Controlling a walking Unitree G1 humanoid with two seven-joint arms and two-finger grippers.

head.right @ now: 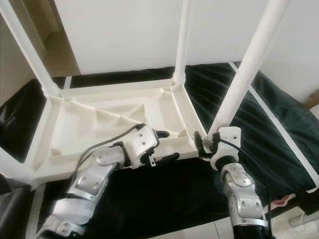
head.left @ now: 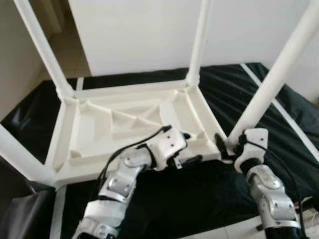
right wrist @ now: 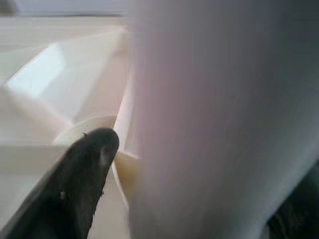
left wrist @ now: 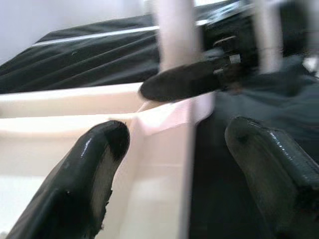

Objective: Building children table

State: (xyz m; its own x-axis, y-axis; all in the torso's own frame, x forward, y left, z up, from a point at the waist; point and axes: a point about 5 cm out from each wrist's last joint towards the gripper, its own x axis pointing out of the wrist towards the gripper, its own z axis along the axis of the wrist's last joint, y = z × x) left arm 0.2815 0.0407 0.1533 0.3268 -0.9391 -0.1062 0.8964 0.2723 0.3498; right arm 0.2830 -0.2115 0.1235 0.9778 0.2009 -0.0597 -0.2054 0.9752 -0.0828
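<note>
While inverted, table [head.left: 129,119] legs point up | right gripper [head.left: 227,144] seemingly around near leg [head.left: 271,79]

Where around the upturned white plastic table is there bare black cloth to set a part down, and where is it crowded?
Free: the black cloth right of the white plastic table, and the strip between the arms. Crowded: the near right corner, where the left gripper and right gripper meet at the leg.
</note>
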